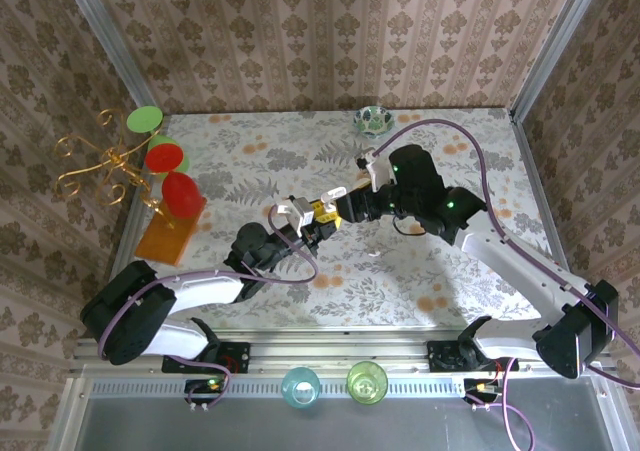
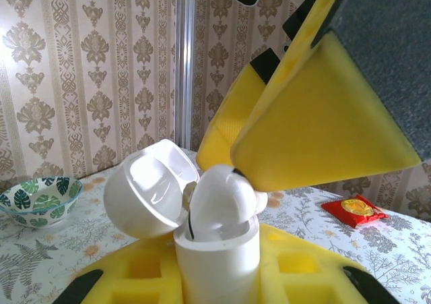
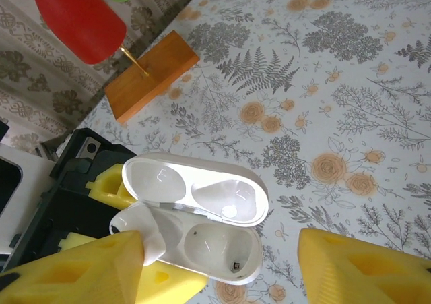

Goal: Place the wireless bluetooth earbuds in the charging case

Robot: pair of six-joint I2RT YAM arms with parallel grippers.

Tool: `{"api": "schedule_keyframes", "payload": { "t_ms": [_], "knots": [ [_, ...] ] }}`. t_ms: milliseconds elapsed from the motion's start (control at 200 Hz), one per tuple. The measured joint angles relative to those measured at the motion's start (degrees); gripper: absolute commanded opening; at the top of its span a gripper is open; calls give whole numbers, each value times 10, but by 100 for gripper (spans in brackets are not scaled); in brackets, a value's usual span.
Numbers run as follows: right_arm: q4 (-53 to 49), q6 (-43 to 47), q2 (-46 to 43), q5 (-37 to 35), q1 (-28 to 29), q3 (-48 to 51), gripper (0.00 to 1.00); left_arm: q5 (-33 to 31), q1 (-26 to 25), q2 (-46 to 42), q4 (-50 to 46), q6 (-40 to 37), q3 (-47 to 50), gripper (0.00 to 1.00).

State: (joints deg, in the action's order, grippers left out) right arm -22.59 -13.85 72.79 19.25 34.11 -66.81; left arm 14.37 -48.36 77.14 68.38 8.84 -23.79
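The white earbud [image 3: 138, 231] sits at the lower left of the right wrist view, partly in the left well of the open case [image 3: 202, 247]. The right well is bare. In the left wrist view the earbud [image 2: 225, 203] rests on top of the case [image 2: 219, 263], with the lid hinged open to the left.

The left end effector [image 1: 312, 229] is clamped narrowly on the case body and holds it upright above the desk [image 3: 350, 81].

The right end effector [image 1: 335, 211] stands wide. One of its yellow fingers [image 3: 67, 274] touches the earbud, and the other is well apart at the lower right.

A wooden base [image 3: 151, 75] with a red disc [image 3: 77, 14] stands at the upper left. A leaf-patterned bowl [image 2: 40, 199] and a red packet [image 2: 353, 209] lie on the desk.
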Motion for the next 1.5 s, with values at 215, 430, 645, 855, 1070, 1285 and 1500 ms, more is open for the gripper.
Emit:
{"api": "schedule_keyframes", "payload": {
  "t_ms": [215, 430, 645, 855, 1070, 1285, 1500],
  "knots": [
    [-15, 2, 11, -26, 3, -11, 66, 0, 0, 0, -2, 0, 0, 0],
    [-31, 3, 16, -56, 6, -19, 66, 0, 0, -2, -7, 0, -1, 0],
    [-27, 2, 8, -35, 6, -15, 67, 2, 1, -5, -5, 0, -1, 0],
    [5, -4, -53, -19, -1, 23, 67, 4, 14, -18, 12, 0, 2, 0],
    [38, -52, -113, -45, -32, 96, 66, 8, 39, -43, 13, -8, 28, 0],
    [43, -141, -133, -72, -113, 194, 64, 8, 42, -95, -27, -41, 39, 0],
    [54, -221, -89, -54, -157, 262, 50, 8, 42, -128, -70, -68, 39, 0]
  ]
}}
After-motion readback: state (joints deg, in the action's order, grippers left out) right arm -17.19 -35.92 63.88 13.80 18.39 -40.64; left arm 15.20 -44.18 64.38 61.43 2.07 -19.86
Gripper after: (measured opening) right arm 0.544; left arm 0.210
